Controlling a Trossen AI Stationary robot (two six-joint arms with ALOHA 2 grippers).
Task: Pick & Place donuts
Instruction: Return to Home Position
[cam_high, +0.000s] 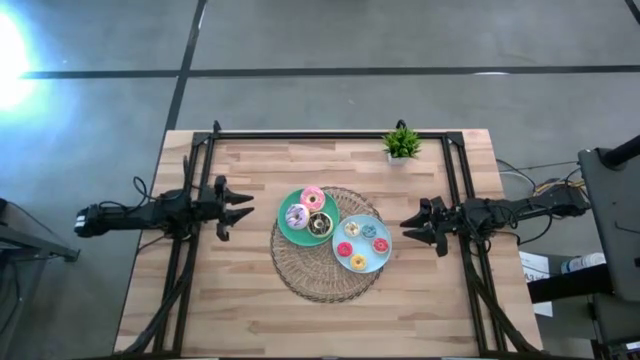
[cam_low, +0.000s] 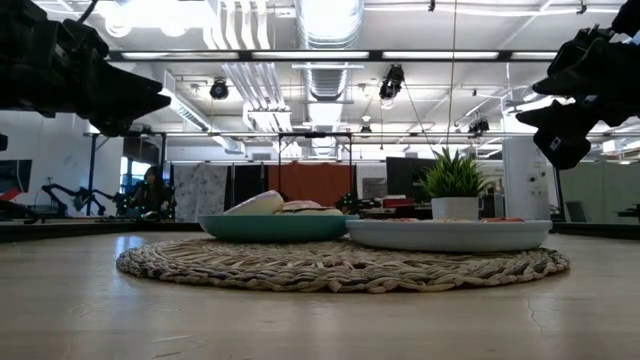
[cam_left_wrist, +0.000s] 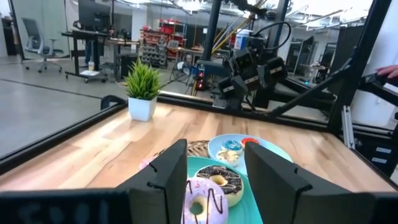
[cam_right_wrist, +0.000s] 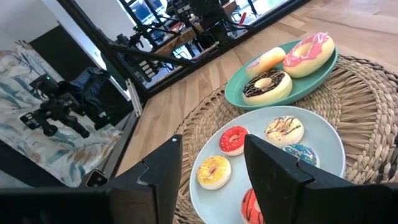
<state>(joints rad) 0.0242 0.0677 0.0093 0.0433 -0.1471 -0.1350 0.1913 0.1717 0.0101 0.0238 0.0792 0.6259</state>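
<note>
Judging from how things lie, the sorting itself looks finished. On the round green plate (cam_high: 286, 231) sit all three big rings: the large pink-frosted toy donut (cam_high: 313, 197), the large lilac-frosted toy donut (cam_high: 297, 215) and the large brown-frosted toy donut (cam_high: 320, 224), crowded close together. Just beside it, the round light-blue plate (cam_right_wrist: 323, 137) carries the small toy donuts (cam_right_wrist: 234, 139). I count five, in red, yellow, blue and one pale with dark drizzle, each lying apart from the others. Both plates rest on the round woven straw mat (cam_high: 310, 282) in the middle of the pale wooden tabletop (cam_high: 250, 300). No donut shows on the bare wood or on the mat itself.

The left claw (cam_high: 248, 207) hangs above the tabletop near the green plate's left side, its fingers partly open and holding nothing. The right claw (cam_high: 405, 230) faces it from the other side, near the light-blue plate, likewise partly open and empty. Neither touches a plate.

What is left, by my reading, is only for the arms to draw back to their resting pose; nothing more needs picking up. A small potted green plant (cam_high: 401, 143) stands at the far edge, well apart from both arms.
</note>
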